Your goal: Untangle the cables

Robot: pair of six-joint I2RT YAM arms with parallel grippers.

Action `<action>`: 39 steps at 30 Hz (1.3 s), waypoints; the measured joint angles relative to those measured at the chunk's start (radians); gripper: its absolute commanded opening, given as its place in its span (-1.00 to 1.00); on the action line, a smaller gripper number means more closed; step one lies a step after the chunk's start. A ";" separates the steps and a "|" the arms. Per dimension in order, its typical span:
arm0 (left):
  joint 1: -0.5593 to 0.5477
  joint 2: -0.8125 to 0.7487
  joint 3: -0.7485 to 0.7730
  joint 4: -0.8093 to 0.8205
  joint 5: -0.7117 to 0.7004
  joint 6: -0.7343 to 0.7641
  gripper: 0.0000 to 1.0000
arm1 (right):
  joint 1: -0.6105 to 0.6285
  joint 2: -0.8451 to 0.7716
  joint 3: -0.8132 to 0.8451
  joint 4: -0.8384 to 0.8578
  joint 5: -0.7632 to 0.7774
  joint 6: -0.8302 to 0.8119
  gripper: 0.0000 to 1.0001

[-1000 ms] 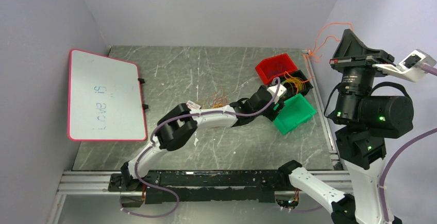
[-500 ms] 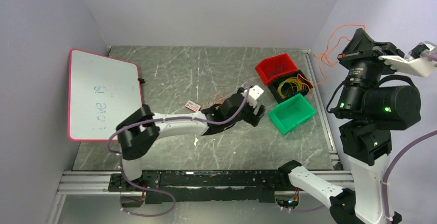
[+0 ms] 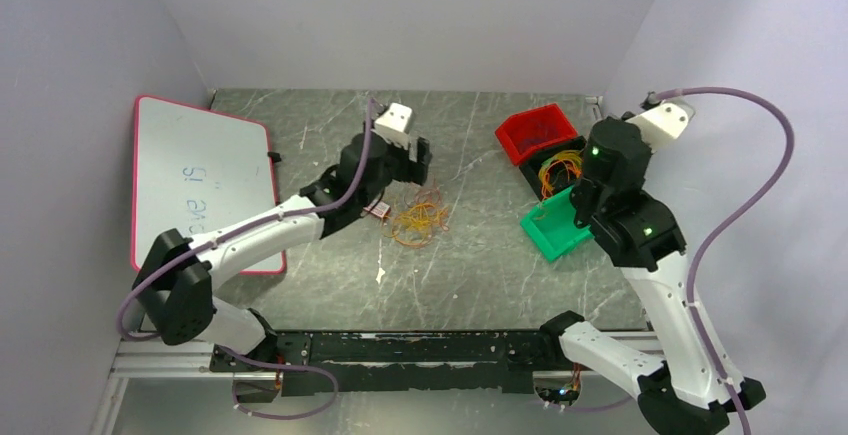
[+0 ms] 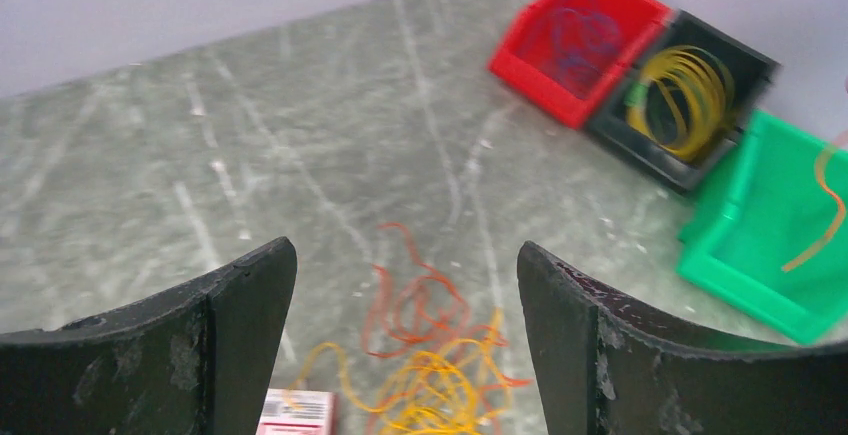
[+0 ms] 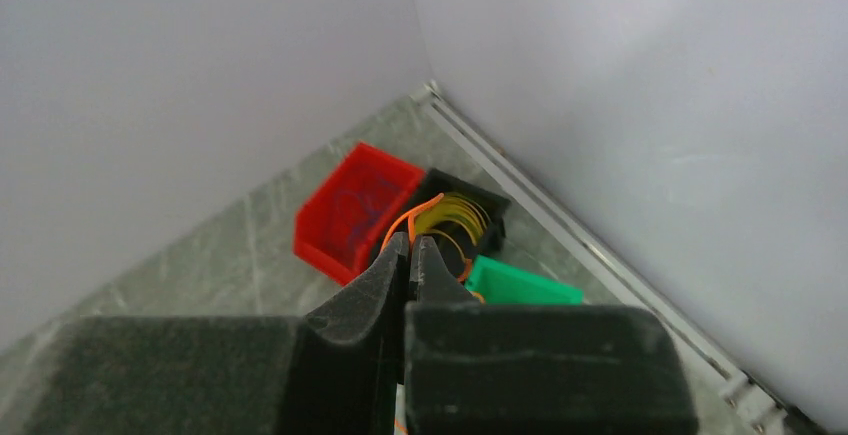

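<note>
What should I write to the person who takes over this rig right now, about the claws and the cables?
Left claw: open, holding nothing, above the tangle of orange, yellow and red cables on the table.
Right claw: shut on one orange cable, near the green bin.
Done: yellow coils lie in the black bin.
Left: probably put the orange cable down, then separate the tangle.

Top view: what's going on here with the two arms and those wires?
The right gripper is shut on a thin orange wire, by the black bin and the green bin. The left gripper hangs open above the loose tangle of orange, yellow and red cables on the table. That tangle is not yet sorted out.
</note>
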 measured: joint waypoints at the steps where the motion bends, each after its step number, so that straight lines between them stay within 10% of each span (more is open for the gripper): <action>1: 0.026 -0.011 0.000 -0.007 -0.002 0.009 0.72 | 0.000 0.000 -0.024 -0.016 0.010 0.021 -1.00; 15: 0.104 -0.044 -0.039 -0.068 -0.008 0.058 0.69 | -0.072 -0.034 -0.188 -0.104 0.087 0.179 -1.00; 24: 0.104 -0.045 -0.039 -0.070 -0.009 0.070 0.69 | -0.344 0.000 -0.301 0.004 -0.125 0.125 -1.00; 39: 0.105 -0.044 -0.039 -0.074 -0.016 0.079 0.70 | -0.388 0.028 -0.386 0.077 -0.269 0.143 -1.00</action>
